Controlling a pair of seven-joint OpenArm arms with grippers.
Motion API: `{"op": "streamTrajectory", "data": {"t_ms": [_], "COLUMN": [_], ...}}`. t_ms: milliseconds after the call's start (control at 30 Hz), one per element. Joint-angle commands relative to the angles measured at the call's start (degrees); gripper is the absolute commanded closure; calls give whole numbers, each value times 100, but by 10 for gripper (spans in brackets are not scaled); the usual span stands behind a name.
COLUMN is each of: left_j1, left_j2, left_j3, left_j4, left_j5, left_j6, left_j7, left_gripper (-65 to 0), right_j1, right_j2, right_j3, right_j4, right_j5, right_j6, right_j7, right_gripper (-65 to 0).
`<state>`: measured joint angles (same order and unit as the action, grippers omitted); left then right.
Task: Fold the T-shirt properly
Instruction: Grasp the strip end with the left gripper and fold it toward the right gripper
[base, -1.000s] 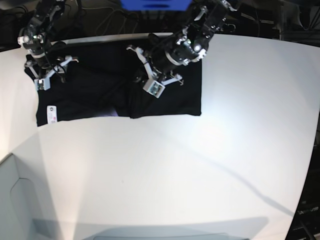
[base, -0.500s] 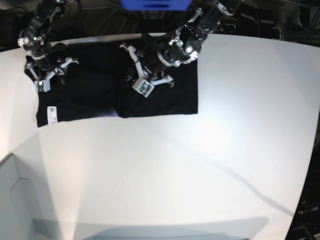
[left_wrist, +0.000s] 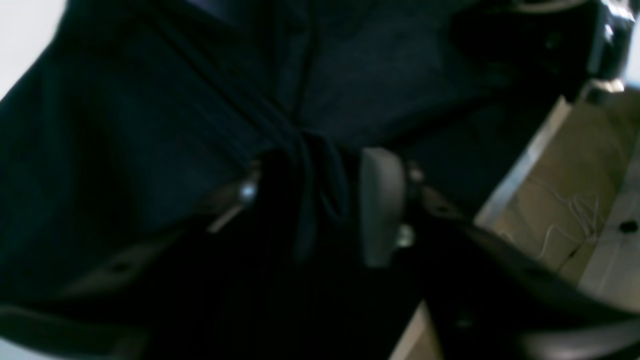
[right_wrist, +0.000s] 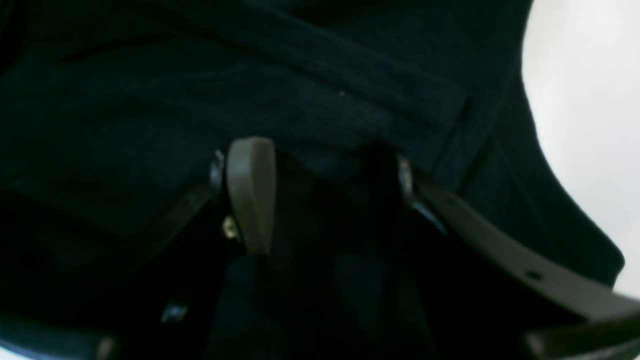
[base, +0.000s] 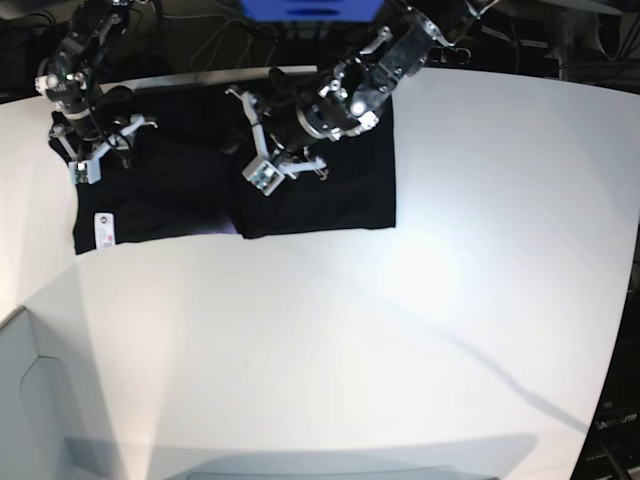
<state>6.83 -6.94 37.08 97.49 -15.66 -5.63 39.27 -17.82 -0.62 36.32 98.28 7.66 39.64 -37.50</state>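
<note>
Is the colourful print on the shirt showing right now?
No, the T-shirt shows only plain black cloth and a small white label at its corner.

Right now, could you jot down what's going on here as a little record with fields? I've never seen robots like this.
item: black T-shirt, partly folded, on the white table
label: small white label at the shirt's corner near the right arm
left gripper: opening above the shirt
right gripper: held open above the shirt, no cloth between its fingers
print: not visible
</note>
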Motion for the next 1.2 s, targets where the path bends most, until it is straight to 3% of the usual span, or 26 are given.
{"op": "streamTrajectory", "data": {"t_ms": [0,100,233,367,567,800,933,1167], "left_j1": [-37,16,121,429,719,104,-397,-863], "left_j2": [48,48,-198,-550,-682,-770,-568,-418], "left_j3": [24,-3,-55,-688,-1101,332,1105,1554], "left_j4": [198,611,1191,1490,1438,611,189,242], "left_j5": [-56,-82,-91,-109,-100,-100,-109,-109], "left_j6": [-31,-31,-31,-31,-66,-66,-48,-66], "left_j7": [-133,-124,-89,-107,-80,-80,-89,-89], "left_gripper": [-325,-375,-375,-375,-374,-374,-374,-374], "right_j1": [2,-7,2,11,20,29,37,116], "right_j2": [58,58,40,40,32,32,32,23], "right_j3": [21,21,21,21,21,21,56,171], "right_j4": [75,84,110,119,119,119,172,884], "right_j5": [30,30,30,30,30,30,38,38], "right_j6": [36,36,36,36,36,36,36,36], "right_j7": [88,88,88,88,88,88,88,97], "right_gripper": [-306,-306,-306,-306,-306,-306,-306,-311]}}
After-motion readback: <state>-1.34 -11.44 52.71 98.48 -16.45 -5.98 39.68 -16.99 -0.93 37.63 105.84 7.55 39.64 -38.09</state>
